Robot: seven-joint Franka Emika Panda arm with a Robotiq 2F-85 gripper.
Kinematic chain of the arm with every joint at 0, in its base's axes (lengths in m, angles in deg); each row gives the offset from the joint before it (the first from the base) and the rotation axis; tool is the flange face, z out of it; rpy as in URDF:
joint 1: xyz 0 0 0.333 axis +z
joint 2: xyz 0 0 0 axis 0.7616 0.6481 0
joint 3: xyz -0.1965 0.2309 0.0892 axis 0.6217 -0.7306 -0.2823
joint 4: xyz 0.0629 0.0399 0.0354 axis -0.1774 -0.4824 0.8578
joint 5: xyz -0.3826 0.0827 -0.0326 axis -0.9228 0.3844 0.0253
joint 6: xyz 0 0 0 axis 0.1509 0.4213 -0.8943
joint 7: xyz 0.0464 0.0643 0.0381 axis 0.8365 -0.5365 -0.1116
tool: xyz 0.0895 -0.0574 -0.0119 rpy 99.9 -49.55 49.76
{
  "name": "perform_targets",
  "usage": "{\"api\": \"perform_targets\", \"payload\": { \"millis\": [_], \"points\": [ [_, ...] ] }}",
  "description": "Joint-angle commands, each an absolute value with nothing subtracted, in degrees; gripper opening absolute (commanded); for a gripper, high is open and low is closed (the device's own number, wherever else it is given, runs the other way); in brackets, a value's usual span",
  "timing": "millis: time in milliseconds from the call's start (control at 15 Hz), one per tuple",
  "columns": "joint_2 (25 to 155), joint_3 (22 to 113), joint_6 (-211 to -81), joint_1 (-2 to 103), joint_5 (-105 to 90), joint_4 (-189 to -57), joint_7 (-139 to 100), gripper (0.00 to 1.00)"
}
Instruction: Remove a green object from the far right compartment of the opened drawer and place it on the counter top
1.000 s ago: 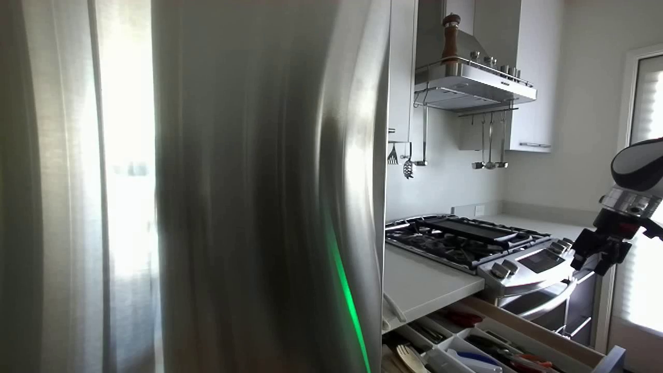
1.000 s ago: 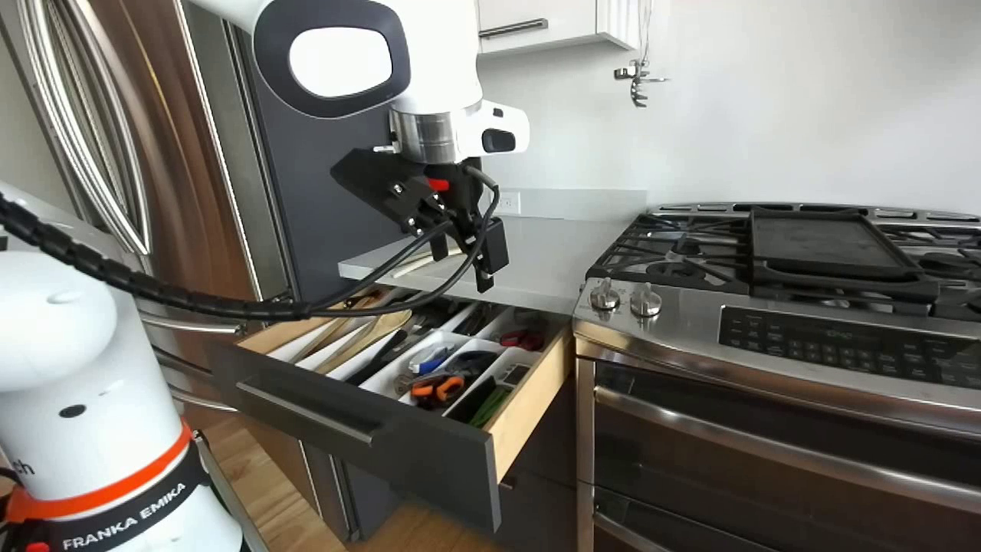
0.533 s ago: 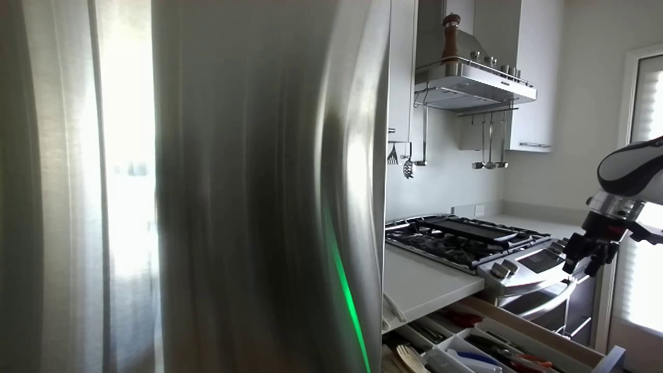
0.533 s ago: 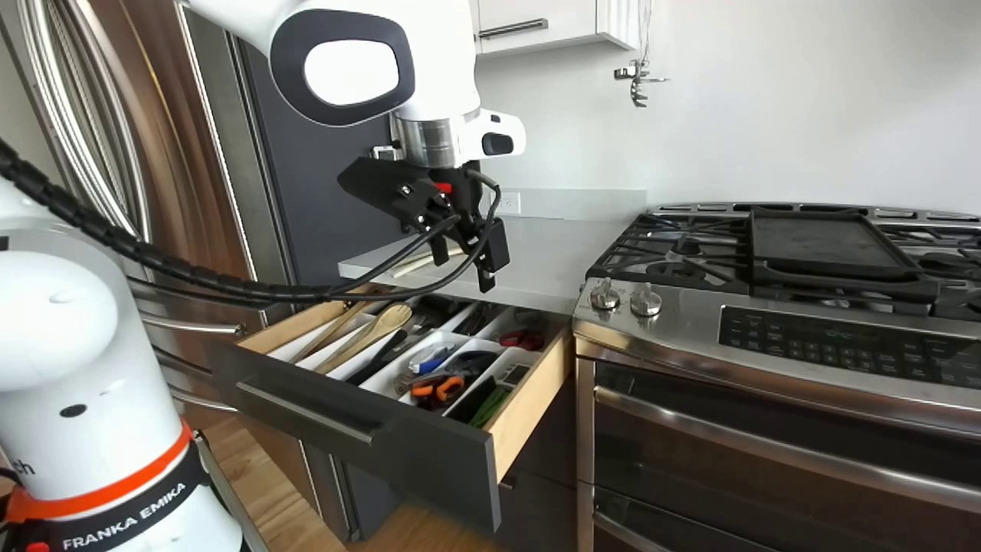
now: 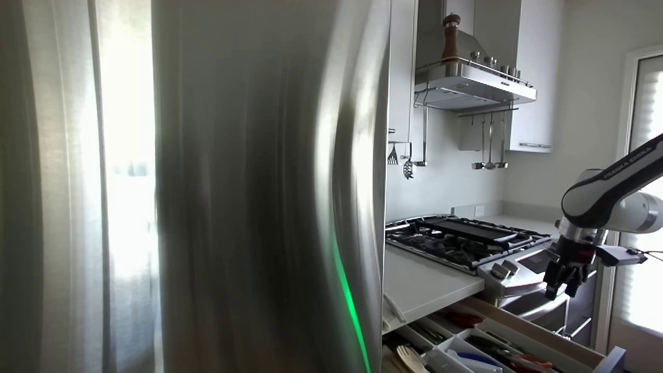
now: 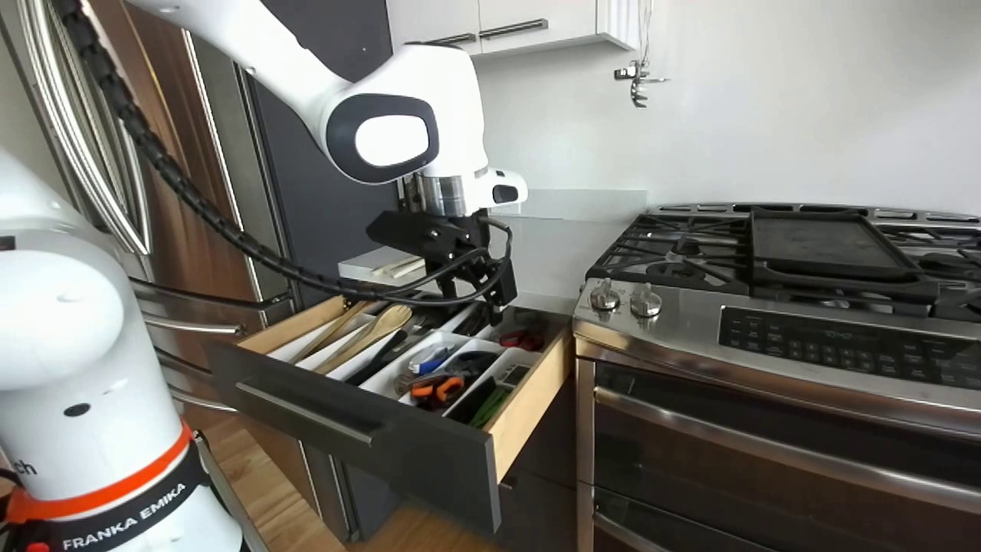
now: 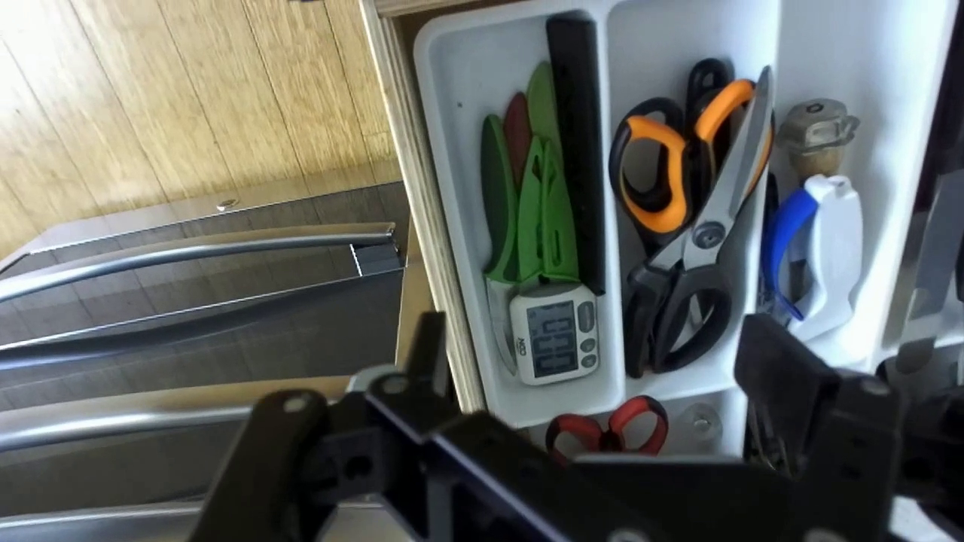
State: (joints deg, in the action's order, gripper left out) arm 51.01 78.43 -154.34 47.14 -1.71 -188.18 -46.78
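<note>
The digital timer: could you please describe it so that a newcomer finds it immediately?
Beside the oven is the open drawer. Its front compartment nearest the oven holds green handles; behind them lies the white digital timer, set apart by its numeric display.

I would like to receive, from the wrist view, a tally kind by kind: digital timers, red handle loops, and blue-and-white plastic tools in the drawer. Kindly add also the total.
White digital timer with grey display: 1
Red scissor-like handle loops: 2
Blue-and-white plastic tool: 1
Total of these in the dark-fronted, wooden-sided drawer: 4
</note>
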Motion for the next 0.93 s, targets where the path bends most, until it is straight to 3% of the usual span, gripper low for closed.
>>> {"api": "perform_targets", "payload": {
  "millis": [0, 133, 400, 667, 867],
  "points": [
    [58.0, 77.47, -159.13, 48.0, -0.88, -188.15, -47.18, 0.81],
    [61.26, 76.42, -161.49, 47.88, -1.14, -188.18, -46.35, 0.6],
    [67.58, 74.75, -166.95, 47.8, -0.38, -188.21, -45.93, 0.3],
    [73.02, 73.58, -172.35, 48.63, 6.94, -188.23, -50.02, 0.18],
    [75.93, 72.5, -175.37, 49.6, 16.13, -188.22, -55.81, 0.23]
  ]
}}
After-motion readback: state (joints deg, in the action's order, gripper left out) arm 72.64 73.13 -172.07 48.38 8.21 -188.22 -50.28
